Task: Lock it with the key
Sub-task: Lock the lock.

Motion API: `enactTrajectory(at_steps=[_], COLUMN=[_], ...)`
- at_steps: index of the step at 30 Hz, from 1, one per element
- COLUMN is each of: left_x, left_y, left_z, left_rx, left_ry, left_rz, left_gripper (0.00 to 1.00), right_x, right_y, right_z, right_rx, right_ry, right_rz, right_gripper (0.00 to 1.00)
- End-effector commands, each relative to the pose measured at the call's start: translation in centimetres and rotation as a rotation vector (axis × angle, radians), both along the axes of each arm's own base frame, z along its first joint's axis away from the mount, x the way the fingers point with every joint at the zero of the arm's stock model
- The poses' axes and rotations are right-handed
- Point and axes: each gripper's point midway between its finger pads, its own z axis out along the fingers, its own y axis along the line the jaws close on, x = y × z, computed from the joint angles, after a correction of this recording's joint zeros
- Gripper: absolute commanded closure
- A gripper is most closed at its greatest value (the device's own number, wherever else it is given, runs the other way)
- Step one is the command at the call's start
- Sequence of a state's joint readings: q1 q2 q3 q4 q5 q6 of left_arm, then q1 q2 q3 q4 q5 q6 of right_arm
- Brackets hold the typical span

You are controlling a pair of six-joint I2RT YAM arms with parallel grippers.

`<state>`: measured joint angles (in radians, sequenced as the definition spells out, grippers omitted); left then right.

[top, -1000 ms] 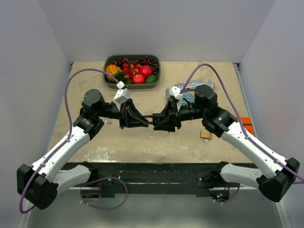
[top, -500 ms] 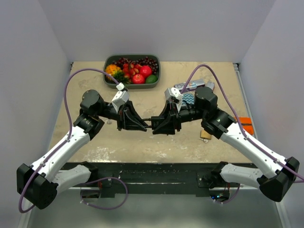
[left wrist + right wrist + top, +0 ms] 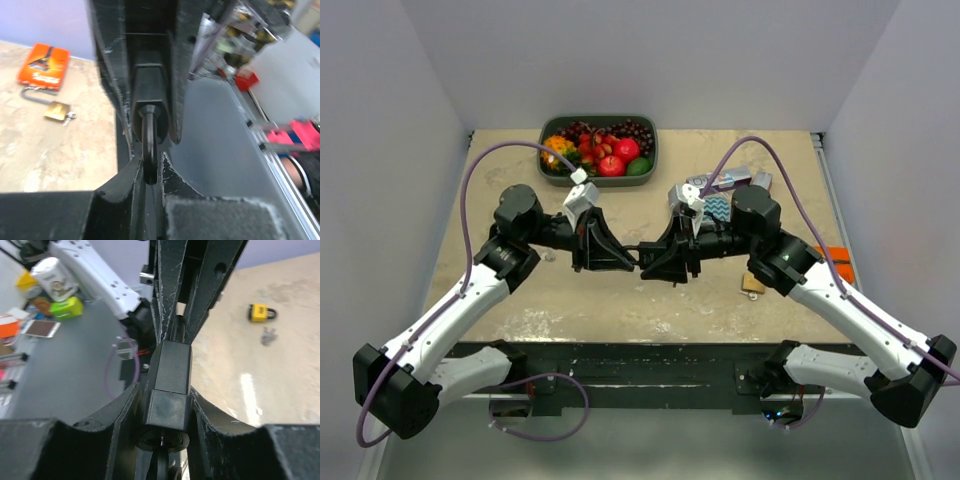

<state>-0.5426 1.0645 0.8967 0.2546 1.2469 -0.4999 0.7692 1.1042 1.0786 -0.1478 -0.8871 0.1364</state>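
The two grippers meet tip to tip above the middle of the table. My right gripper point(image 3: 660, 266) point(image 3: 166, 392) is shut on a black lock body point(image 3: 172, 365), with its round keyhole end facing the wrist camera. My left gripper point(image 3: 623, 262) point(image 3: 149, 170) is shut on the lock's black shackle. The shackle runs straight into the lock point(image 3: 149, 85), and the key's edge also shows below the keyhole in the right wrist view point(image 3: 160, 467). In the top view the lock point(image 3: 641, 265) is mostly hidden between the fingers.
A brass padlock point(image 3: 753, 284) point(image 3: 56, 110) lies under the right forearm beside an orange pack point(image 3: 837, 258) point(image 3: 44, 65). A yellow padlock point(image 3: 261, 313) with loose keys point(image 3: 268, 334) lies on the table. A fruit tray point(image 3: 650, 165) stands at the back, with a blue patterned packet point(image 3: 717, 205) to its right.
Both grippers stay joined on lock body and shackle. The pair has shifted only slightly, and the left wrist has turned a little.
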Motion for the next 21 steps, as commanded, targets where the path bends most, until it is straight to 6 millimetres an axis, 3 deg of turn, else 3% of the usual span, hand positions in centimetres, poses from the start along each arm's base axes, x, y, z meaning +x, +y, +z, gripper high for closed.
enactTrajectory(at_steps=[1, 9, 12, 13, 19, 21], left_x=[4.3, 2.1, 1.4, 1.4, 3.6, 4.5], left_y=[-5.4, -5.8, -4.2, -3.7, 0.8, 2.0], left_z=[3.4, 4.3, 4.3, 3.2, 1.4, 1.4], left_rx=[-0.106, -0.153, -0.153, -0.117, -0.015, 0.000], left_ry=[-0.053, -0.096, -0.154, -0.162, -0.263, -0.248], left_rz=[0.302, 0.168, 0.151, 0.141, 0.213, 0.262], left_gripper=[1.00, 1.00, 1.00, 1.00, 1.00, 0.86], right_x=[1.5, 1.5, 2.1, 2.1, 3.7, 4.8], right_y=[6.4, 6.9, 5.9, 5.2, 1.6, 0.8], right_z=[-2.9, -3.0, -3.0, -3.4, -4.0, -3.7], right_rx=[0.009, 0.013, -0.007, -0.031, -0.087, -0.089], right_ry=[-0.237, -0.258, -0.266, -0.256, -0.293, -0.293], right_rz=[-0.048, -0.005, -0.011, -0.009, -0.058, -0.095], right_gripper=[1.00, 1.00, 1.00, 1.00, 1.00, 1.00])
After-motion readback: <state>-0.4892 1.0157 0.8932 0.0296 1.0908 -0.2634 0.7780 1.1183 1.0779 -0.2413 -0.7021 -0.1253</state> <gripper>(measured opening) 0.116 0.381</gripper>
